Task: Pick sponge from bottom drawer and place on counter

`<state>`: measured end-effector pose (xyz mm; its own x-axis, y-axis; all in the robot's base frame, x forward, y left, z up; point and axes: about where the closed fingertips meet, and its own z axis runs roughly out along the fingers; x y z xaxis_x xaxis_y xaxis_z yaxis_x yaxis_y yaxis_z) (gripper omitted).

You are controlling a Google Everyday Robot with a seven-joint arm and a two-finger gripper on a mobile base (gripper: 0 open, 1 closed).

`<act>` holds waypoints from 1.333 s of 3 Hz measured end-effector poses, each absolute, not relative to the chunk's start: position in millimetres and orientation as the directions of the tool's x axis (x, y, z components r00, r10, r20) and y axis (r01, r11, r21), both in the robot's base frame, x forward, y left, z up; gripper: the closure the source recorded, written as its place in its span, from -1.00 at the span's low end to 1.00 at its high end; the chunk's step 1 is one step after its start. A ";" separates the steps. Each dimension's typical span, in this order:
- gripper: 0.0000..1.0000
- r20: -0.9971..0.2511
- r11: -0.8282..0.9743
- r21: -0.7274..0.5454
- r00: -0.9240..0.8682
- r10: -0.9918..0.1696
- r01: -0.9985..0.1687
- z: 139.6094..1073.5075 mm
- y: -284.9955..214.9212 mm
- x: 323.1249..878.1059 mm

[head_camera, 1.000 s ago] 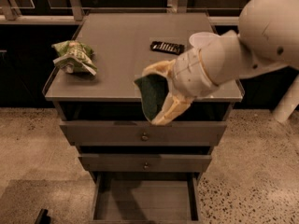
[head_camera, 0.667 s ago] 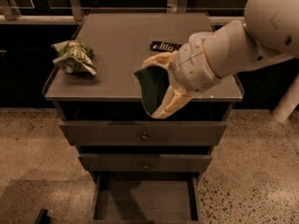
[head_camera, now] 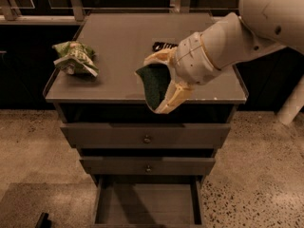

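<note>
The arm point(head_camera: 228, 42) is rising from where it was a second ago, carrying its load up over the front edge of the desk point(head_camera: 123, 46), right of the middle. The bottom drawer point(head_camera: 147, 203) is standing open and bare below. The pincer point(head_camera: 159, 85) is clasping the sponge point(head_camera: 151, 80) between its pale fingers, the green face showing toward the left edge. The sponge is hanging higher than before and is not yet resting on the desk, so placing it is what is remaining. The snack bag point(head_camera: 76, 58) is sitting unmoved near the left edge.
</note>
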<state>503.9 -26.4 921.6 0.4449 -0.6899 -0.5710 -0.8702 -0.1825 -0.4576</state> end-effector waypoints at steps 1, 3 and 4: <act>1.00 -0.590 -0.225 -0.415 0.448 -0.672 -0.882 903.4 -31.7 550.6; 1.00 -0.636 -0.207 -0.350 0.394 -0.663 -0.913 869.4 -52.4 629.4; 0.61 -0.637 -0.204 -0.358 0.398 -0.661 -0.911 871.8 -51.6 631.9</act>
<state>631.9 -51.6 871.8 0.3979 -0.6607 -0.6365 -0.9112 -0.2040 -0.3578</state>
